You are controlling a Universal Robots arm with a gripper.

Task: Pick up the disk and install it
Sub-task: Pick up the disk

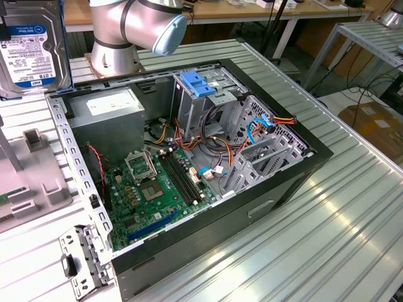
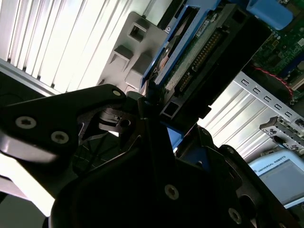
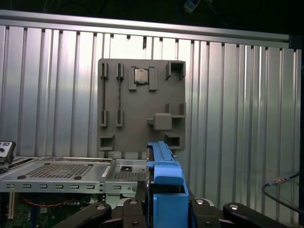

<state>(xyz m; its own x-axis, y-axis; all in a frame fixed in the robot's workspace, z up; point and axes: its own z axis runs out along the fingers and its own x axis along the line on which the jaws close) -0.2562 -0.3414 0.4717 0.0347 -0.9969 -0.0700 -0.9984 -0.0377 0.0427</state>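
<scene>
disk [image 1: 28,45]: held aloft beside the open computer case [image 1: 283,189], label showing | jaws: clenched on the disk | grey fixture plate [image 3: 137,102]: on worktop [image 1: 340,214] beside case

end effector [image 2: 159,114] clamps the disk [image 2: 202,52] — grey holder [image 2: 127,53] just beyond it

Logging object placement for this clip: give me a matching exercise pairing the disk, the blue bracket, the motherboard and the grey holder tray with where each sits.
Things:
1. disk
2. blue bracket
3. motherboard
4. grey holder tray

Places:
A. atop the drive cage
B. clamped in the gripper
C. on the table, outside the computer case
D. lying flat inside the case

Pairs: 1-B, 2-A, 3-D, 4-C
</scene>
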